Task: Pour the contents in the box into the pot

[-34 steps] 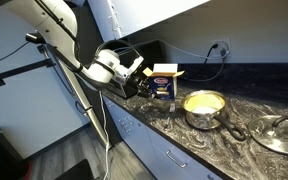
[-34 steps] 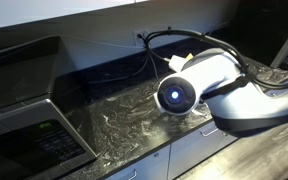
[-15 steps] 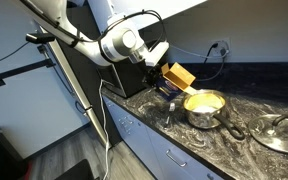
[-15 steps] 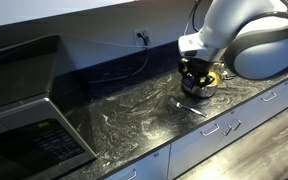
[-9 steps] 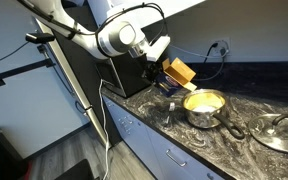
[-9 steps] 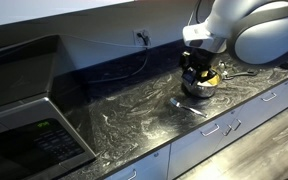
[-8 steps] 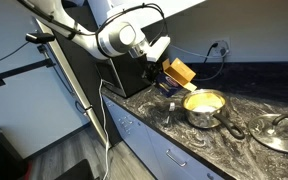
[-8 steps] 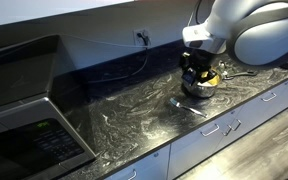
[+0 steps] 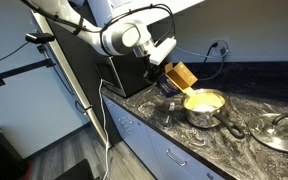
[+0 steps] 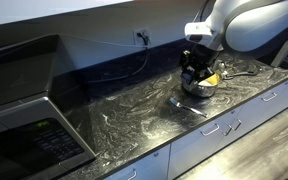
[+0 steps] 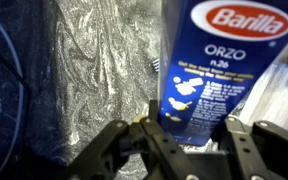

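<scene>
My gripper (image 9: 164, 72) is shut on the box (image 9: 180, 75), a small carton with an orange side, and holds it tilted in the air just above and beside the pot (image 9: 205, 107). The pot is a shiny steel saucepan with a yellowish inside and a dark handle (image 9: 234, 128). In the wrist view the box (image 11: 216, 70) shows its dark blue front between the two fingers of the gripper (image 11: 190, 135). In an exterior view the gripper (image 10: 197, 62) hangs over the pot (image 10: 198, 86), and the box is mostly hidden there.
A glass lid with metal rim (image 9: 278, 133) lies on the dark marbled counter (image 9: 174, 140) past the pot. A utensil (image 10: 190, 106) lies on the counter near the pot. A big black appliance (image 10: 19, 110) stands at one end. Cables run to a wall socket (image 9: 221, 47).
The gripper lifted the box off the counter, tilted it, and has moved slightly closer to the pot over the last half second.
</scene>
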`<state>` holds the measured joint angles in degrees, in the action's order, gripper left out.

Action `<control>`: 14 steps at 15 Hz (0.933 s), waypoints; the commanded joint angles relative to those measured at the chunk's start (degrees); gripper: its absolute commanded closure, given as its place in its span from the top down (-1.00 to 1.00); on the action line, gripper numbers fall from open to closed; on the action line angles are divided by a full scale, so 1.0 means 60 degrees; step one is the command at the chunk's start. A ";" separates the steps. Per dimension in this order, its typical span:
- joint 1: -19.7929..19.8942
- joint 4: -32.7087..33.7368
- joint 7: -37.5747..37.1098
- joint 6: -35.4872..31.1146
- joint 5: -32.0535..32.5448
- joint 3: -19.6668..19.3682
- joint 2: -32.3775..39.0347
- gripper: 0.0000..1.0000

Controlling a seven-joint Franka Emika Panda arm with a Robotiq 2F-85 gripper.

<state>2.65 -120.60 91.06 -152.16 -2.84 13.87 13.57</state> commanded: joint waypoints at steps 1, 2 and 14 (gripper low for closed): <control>0.0263 0.0514 0.0850 0.0493 -0.1172 0.0061 0.0043 -0.57; 0.0352 0.0635 0.1129 0.0615 -0.1550 0.0076 0.0072 -0.57; 0.0927 0.2114 0.3789 0.3034 -0.4414 -0.0307 0.0578 -0.57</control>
<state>7.79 -110.44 111.02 -137.66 -26.66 12.96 16.60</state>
